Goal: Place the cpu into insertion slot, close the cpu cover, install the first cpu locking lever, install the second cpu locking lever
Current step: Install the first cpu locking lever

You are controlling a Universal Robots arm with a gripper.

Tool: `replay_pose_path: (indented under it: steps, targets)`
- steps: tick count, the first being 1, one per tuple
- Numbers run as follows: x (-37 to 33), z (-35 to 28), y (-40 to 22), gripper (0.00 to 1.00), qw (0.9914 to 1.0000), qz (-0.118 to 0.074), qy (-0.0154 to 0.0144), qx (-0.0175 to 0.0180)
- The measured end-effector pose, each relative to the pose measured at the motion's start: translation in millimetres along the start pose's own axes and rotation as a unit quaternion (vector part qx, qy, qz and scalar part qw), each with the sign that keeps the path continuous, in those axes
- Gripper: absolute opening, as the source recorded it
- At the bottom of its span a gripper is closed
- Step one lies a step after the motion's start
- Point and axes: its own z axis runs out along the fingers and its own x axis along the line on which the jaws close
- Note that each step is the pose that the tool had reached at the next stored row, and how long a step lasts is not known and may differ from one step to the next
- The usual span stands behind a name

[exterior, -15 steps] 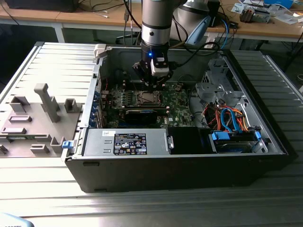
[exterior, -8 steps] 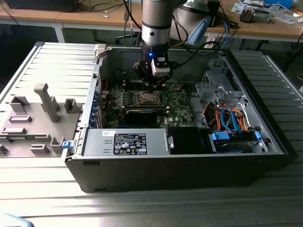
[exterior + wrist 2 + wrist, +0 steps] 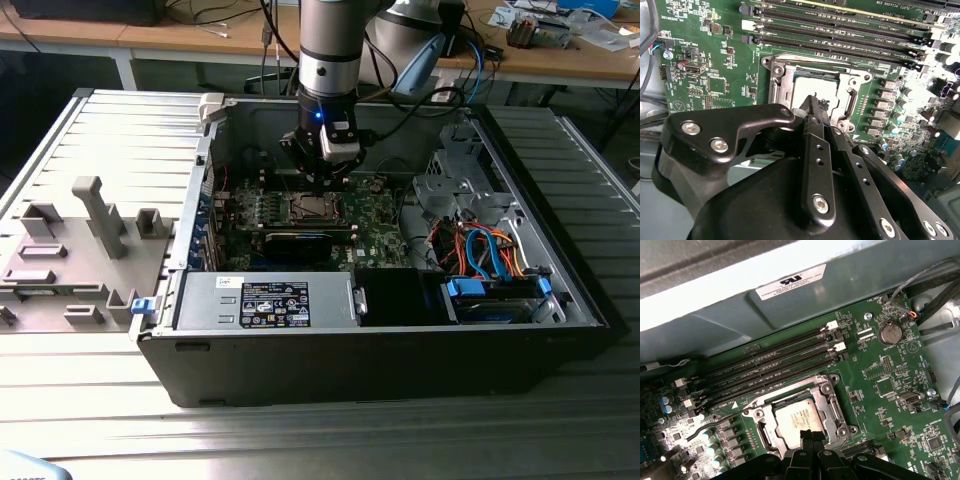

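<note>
Silvery-grey square cpu (image 3: 799, 421): I see it lying flat in the insertion slot, metal top up, in both wrist views.
Handling: I judge it light, stiff and slick on top, fragile underneath; I'd take it only by its thin opposite edges, never pressing the face.
Dark square insertion slot with its silvery metal rim (image 3: 826, 388): part of the green motherboard (image 3: 880, 390), just beside the long black memory slots (image 3: 770, 367).
Thin silvery cpu cover: I can't make out whether the frame around the chip is the cover lying shut or just the socket rim.
Black gripper (image 3: 814, 106): fingertips drawn together to a point, clasping nothing, just over the chip's near edge; contact I can't confirm.
Dark computer case (image 3: 400, 350): open on the grey ribbed table (image 3: 120, 130).
</note>
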Motion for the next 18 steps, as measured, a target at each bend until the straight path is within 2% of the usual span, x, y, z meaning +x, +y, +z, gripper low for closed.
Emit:
replay_pose_path:
  steps: [18]
  targets:
    - [0.0,0.0,0.0,0.11,0.99993,-0.011,-0.0005,-0.0002]
